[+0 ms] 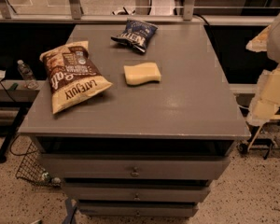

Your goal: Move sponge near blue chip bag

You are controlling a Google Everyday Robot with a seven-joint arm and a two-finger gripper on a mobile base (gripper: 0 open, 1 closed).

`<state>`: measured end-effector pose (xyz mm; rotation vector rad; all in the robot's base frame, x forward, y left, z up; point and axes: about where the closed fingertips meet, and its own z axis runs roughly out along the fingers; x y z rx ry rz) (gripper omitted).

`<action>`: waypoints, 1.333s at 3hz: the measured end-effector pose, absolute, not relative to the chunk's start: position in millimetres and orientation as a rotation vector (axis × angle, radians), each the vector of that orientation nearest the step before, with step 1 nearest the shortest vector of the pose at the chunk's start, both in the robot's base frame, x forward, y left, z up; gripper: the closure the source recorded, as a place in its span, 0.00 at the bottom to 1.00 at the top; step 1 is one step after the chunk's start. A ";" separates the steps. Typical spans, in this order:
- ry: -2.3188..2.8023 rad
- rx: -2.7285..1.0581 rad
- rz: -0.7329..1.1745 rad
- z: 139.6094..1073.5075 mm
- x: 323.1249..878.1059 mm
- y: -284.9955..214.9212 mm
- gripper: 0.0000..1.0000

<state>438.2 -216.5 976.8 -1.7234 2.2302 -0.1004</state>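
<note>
The pale yellow sponge [142,73] lies flat near the middle of the grey table top [191,101]. The dark blue chip bag [135,35] with white lettering lies behind it near the table's back edge, a short gap apart from the sponge. My cream-coloured gripper [269,94] hangs at the frame's right edge, beyond the table's right side, well to the right of the sponge and touching nothing on the table.
A larger tan and brown chip bag [72,76] lies on the table's left side. Drawers [135,171] sit below the table top. A water bottle [25,73] stands on a low shelf at left, above a wire basket [30,169] on the floor. A railing runs behind.
</note>
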 end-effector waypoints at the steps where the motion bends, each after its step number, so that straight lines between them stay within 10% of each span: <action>1: 2.210 -1.725 -0.109 978.5 443.6 -215.9 0.00; 4: 1.877 -1.968 0.075 930.1 620.9 -61.9 0.00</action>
